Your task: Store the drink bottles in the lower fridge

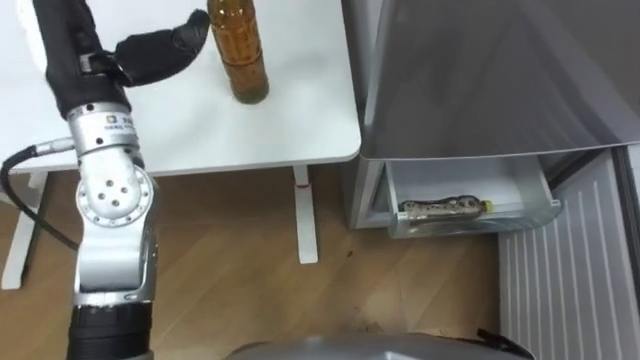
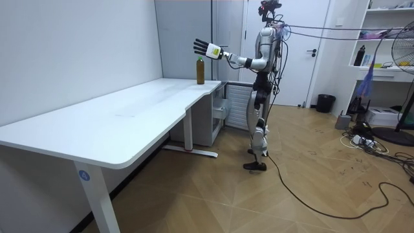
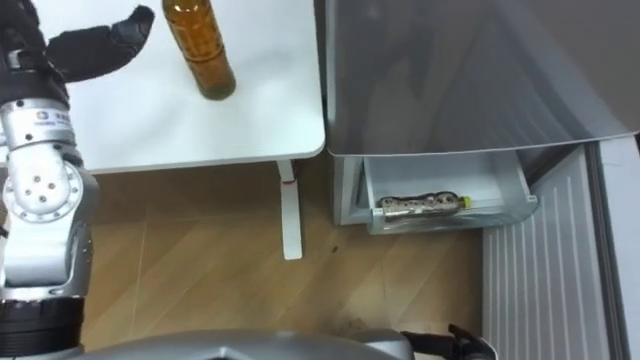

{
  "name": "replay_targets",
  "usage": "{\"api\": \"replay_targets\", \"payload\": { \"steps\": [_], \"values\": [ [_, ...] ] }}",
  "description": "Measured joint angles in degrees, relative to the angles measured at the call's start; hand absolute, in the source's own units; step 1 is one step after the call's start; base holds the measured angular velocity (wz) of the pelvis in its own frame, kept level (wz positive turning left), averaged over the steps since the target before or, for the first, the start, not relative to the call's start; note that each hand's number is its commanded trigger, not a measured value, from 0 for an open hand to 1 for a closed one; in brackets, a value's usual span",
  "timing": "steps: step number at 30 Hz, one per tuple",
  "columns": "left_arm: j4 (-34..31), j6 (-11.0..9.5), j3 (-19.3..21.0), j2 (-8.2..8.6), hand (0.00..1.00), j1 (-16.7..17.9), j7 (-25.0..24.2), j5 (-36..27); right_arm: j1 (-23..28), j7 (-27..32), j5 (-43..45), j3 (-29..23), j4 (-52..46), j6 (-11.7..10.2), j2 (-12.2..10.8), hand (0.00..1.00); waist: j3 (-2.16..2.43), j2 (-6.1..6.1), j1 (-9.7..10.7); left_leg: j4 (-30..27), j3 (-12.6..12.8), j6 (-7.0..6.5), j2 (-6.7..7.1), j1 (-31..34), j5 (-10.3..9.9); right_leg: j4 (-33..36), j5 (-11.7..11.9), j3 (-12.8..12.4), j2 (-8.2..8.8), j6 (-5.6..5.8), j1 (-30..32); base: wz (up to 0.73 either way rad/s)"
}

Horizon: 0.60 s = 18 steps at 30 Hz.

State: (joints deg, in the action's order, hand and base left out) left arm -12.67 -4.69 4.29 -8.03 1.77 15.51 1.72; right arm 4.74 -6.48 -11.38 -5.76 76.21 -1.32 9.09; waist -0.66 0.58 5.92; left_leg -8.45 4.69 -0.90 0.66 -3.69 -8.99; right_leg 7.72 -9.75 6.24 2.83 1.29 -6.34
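**A:** Where are the drinks?

**B:** One amber bottle [image 1: 240,50] stands upright on the white table [image 1: 200,130]. It is at about 11 o'clock in the head camera's view, near the table edge that faces the fridge [image 1: 480,70]. A second bottle [image 1: 445,207] lies on its side in the fridge's open lower drawer [image 1: 460,180], at about 4 o'clock.

**A:** And the robot's hand?

**B:** The left hand [image 1: 160,48] hovers at 9 o'clock of the standing bottle, just beside it. The room view shows its fingers spread wide, gripping nothing. The thumb tip comes very near the bottle, and I cannot tell whether it touches.

**A:** Where does the robot stand?

**B:** Upright at the table's far end, next to the fridge, with its left arm stretched out over the table.
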Motion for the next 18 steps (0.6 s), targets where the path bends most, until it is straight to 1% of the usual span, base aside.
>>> {"api": "replay_targets", "payload": {
  "steps": [3, 6, 7, 8, 9, 11, 14, 18],
  "values": [
    [0.0, 1.1, -0.2, 0.02, 0.0, 0.0, -2.7, -1.9, 0.0, 0.0, 0.2, 0.0, 0.0, 0.2, 0.2, 0.0, 0.16, -0.25, 0.4, 0.0, 0.5, 0.01, -0.12, 0.0, 0.0, 0.2, 0.0, -0.2, -0.03, -0.07, 0.3, -0.08],
    [2.3, 1.7, -0.3, 0.0, 0.0, -0.5, -5.0, -6.5, 0.4, 0.1, 0.4, -0.1, -0.5, 0.2, 0.1, 0.0, 0.19, -0.4, 0.9, 0.0, 0.7, 0.03, -0.19, -0.3, 0.0, 0.4, 0.1, -0.4, -0.08, -0.13, 0.2, -0.04],
    [5.2, 1.9, -0.4, 0.06, 0.0, -1.4, -5.7, -8.4, 0.5, 0.2, 0.5, -0.2, -0.7, 0.2, 0.1, 0.0, 0.11, -0.55, 0.7, 0.0, 0.8, 0.04, -0.23, -0.6, 0.0, 0.6, 0.1, -0.6, -0.1, -0.13, 0.0, -0.08],
    [8.8, 2.5, -0.3, 0.07, 0.0, -2.4, -6.3, -9.5, 0.3, 0.3, 0.9, -0.6, -0.7, 0.5, 0.2, 0.0, 0.07, -0.65, 0.7, 0.0, 0.9, 0.08, -0.31, -0.9, -0.1, 1.0, 0.1, -1.1, -0.21, -0.13, 0.0, -0.11],
    [10.6, 2.8, -0.1, 0.07, 0.0, -3.0, -6.5, -10.5, 0.2, 0.3, 0.9, -0.7, -0.7, 0.7, 0.2, 0.0, 0.07, -0.65, 0.7, 0.0, 0.9, 0.1, -0.33, -1.1, -0.2, 1.0, 0.1, -1.3, -0.26, -0.13, -0.1, -0.12],
    [15.5, 4.7, 0.2, 0.08, 0.0, -4.7, -6.7, -13.8, -0.1, 0.2, 0.9, -1.2, -0.7, 1.7, 0.2, 0.0, 0.04, -0.6, 1.0, -0.4, 1.0, 0.14, -0.44, -1.0, -0.3, 1.1, 0.2, -1.5, -0.38, -0.25, -0.1, -0.07],
    [18.6, 5.3, 0.2, 0.08, 0.0, -5.5, -7.3, -17.2, 0.0, 0.4, 0.9, -1.8, -0.6, 2.7, 0.2, 0.0, 0.06, -0.72, 1.3, -0.4, 1.4, 0.14, -0.55, -1.2, -0.3, 1.2, 0.2, -1.9, -0.5, -0.36, -0.1, -0.06],
    [20.0, 6.3, 0.5, 0.08, 0.0, -5.9, -7.3, -18.0, 0.3, 1.4, 0.9, -2.2, 0.1, 3.2, 0.2, 0.0, 0.01, -0.88, 1.7, -0.4, 1.8, 0.3, -0.82, -1.5, -0.4, 1.1, 0.3, -2.7, -0.83, -0.49, -0.1, -0.09]
  ]
}}
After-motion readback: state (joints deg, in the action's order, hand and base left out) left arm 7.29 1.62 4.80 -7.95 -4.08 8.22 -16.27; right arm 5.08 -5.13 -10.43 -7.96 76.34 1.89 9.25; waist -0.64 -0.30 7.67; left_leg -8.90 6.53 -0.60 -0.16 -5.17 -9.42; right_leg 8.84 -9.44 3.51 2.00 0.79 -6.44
